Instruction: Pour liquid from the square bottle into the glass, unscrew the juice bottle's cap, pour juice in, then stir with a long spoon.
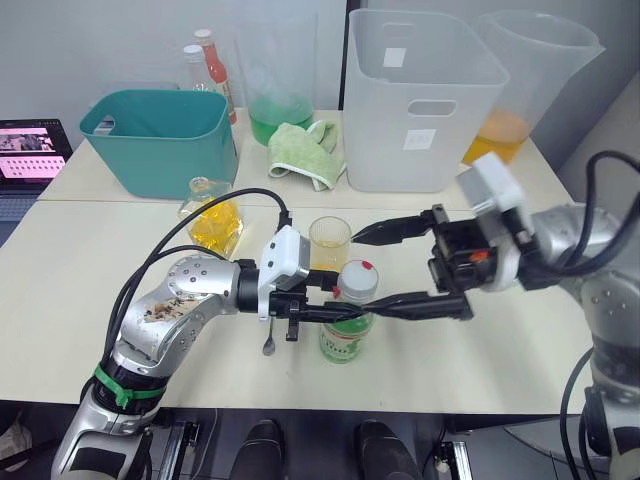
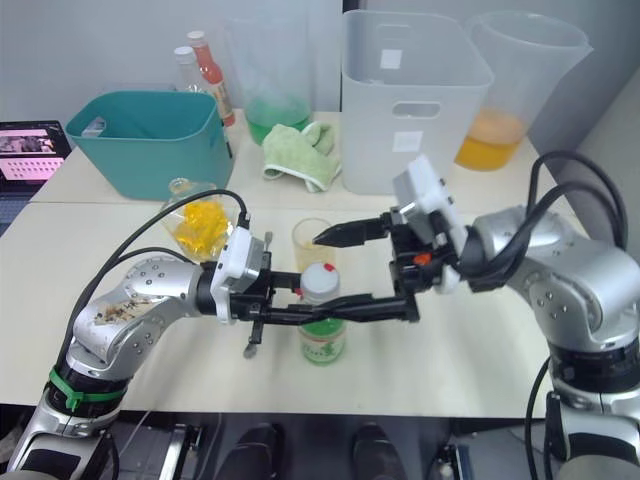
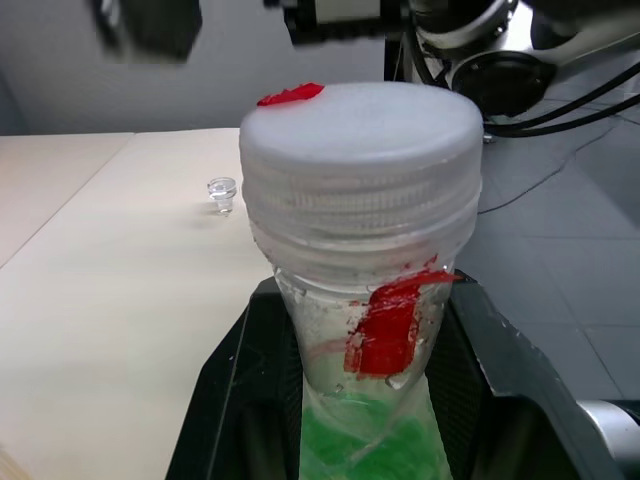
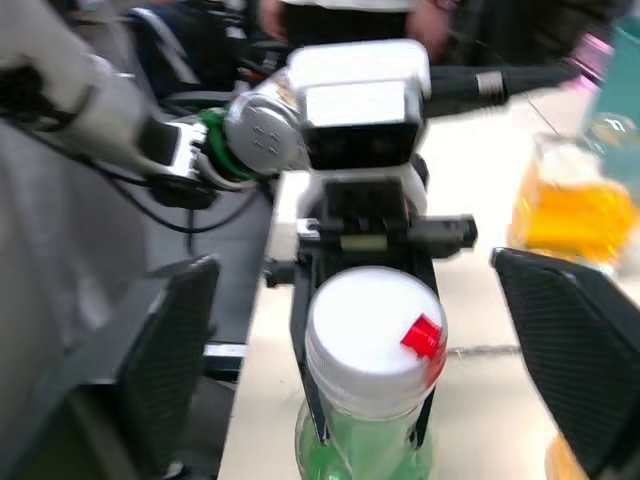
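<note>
Standing at the back of the table (image 1: 90, 280) are the largest items: a white plastic bin (image 1: 425, 105), two clear pitchers, one with orange liquid (image 1: 535, 85) and one with green liquid (image 1: 280, 85), and a teal tub (image 1: 160, 140). A green cloth (image 1: 308, 152) lies between the tub and the bin, and a red sauce bottle and a clear bottle stand behind the tub.

Nearer the front edge, the juice bottle (image 1: 348, 325) stands upright with the cap (image 4: 372, 325) still screwed on. The left gripper (image 1: 335, 312) is closed around the bottle's neck just below the cap; the left wrist view shows its fingers (image 3: 235, 400) on both sides of the neck. The right gripper (image 1: 380, 270) is spread wide, one finger above and behind the cap and the other in front of the bottle, holding nothing.

The square bottle (image 1: 213, 218) sits behind the left arm, unstoppered, with yellow liquid inside. The glass (image 1: 330, 242) stands just behind the juice bottle. The long spoon (image 1: 270, 340) lies under the left gripper, mostly hidden. The round glass stopper (image 3: 221, 190) rests alone on the table.
</note>
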Controlling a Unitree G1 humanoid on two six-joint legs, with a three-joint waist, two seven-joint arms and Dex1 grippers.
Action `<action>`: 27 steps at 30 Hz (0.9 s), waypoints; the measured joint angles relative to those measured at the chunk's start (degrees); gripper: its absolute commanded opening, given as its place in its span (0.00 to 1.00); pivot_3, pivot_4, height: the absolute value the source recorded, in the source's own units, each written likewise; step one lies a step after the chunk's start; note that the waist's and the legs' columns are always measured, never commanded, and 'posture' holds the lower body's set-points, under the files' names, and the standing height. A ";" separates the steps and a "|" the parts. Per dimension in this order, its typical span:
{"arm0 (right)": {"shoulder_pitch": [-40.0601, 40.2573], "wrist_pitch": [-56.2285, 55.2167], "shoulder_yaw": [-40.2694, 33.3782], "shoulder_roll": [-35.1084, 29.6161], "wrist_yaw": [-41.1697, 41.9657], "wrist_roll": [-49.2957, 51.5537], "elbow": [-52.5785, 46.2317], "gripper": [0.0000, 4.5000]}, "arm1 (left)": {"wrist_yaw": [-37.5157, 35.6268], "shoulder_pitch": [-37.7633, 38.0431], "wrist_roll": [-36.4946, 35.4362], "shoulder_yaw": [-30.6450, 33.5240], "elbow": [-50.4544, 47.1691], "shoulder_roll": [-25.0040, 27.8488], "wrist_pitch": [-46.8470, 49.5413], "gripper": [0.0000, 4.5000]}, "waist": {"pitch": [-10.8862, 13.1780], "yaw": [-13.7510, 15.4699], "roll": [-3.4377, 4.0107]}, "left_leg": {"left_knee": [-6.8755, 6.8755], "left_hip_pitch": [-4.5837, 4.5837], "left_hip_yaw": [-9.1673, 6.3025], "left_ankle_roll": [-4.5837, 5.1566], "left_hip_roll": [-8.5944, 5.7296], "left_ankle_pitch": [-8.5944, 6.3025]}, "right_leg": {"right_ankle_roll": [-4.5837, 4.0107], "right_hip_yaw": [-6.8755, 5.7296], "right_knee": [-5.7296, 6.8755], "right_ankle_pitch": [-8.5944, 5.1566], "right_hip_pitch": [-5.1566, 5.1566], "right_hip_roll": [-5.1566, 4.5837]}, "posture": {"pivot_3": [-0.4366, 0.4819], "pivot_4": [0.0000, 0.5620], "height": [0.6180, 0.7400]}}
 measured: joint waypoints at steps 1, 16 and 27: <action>1.07 1.08 -0.86 0.47 -3.35 1.10 -1.60 1.00 | -0.22 -0.20 0.13 -0.21 0.13 -0.15 -0.01 0.28 | 0.00 -0.01 0.00 | 0.00 0.01 0.00 0.00 0.01 0.00 | 0.00 -0.01 -0.01 0.00 0.02 0.00 | 0.48 0.27 1.00; 5.87 4.14 -2.64 1.03 -16.98 6.55 -7.36 0.38 | -1.73 -1.43 1.01 -0.95 2.44 -1.37 -1.44 0.28 | 0.00 0.32 0.00 | 0.01 -0.04 0.00 0.00 -0.01 0.00 | 0.03 -0.01 -0.11 0.02 0.03 -0.02 | 0.48 0.27 1.00; -2.46 -8.47 7.87 -1.73 6.43 -5.45 5.94 0.38 | -1.20 -1.14 1.71 -0.85 1.77 -0.90 -1.33 0.28 | 0.00 0.00 0.00 | 0.01 0.03 0.02 0.01 0.01 0.00 | 0.15 0.00 -0.13 -0.04 0.06 -0.01 | 0.48 0.27 1.00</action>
